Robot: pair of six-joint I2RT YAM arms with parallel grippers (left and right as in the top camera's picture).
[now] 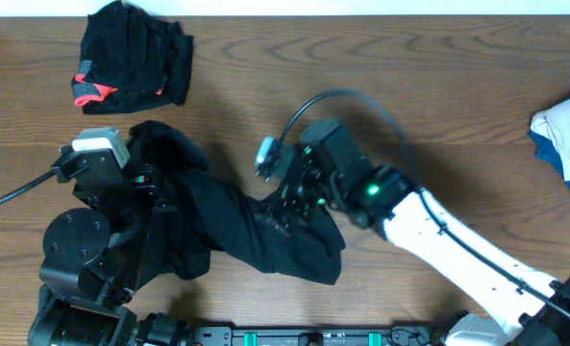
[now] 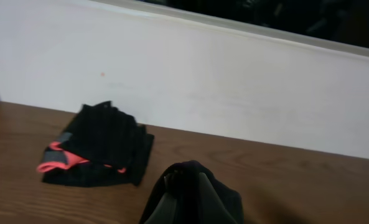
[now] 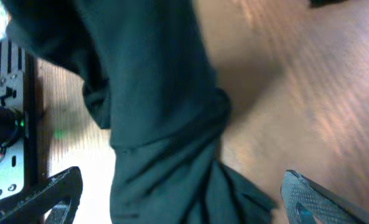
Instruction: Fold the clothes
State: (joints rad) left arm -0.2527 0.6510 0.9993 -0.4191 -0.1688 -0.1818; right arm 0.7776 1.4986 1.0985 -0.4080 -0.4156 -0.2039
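A long black garment (image 1: 256, 226) lies crumpled across the middle of the table. My left gripper (image 1: 156, 154) is shut on its left end; in the left wrist view the fingers (image 2: 187, 186) are wrapped in black fabric (image 2: 224, 202) and hold it off the table. My right gripper (image 1: 286, 197) hovers over the garment's right part, open wide, with bunched fabric (image 3: 165, 124) between the two fingers (image 3: 184, 199). A second black garment with coral-red trim (image 1: 131, 56) lies folded at the back left, also in the left wrist view (image 2: 97, 149).
A white and blue cloth (image 1: 565, 135) lies at the right edge of the wooden table (image 1: 409, 77). A black cable (image 1: 15, 197) runs off to the left from the left arm. A white wall (image 2: 234, 81) stands behind the table.
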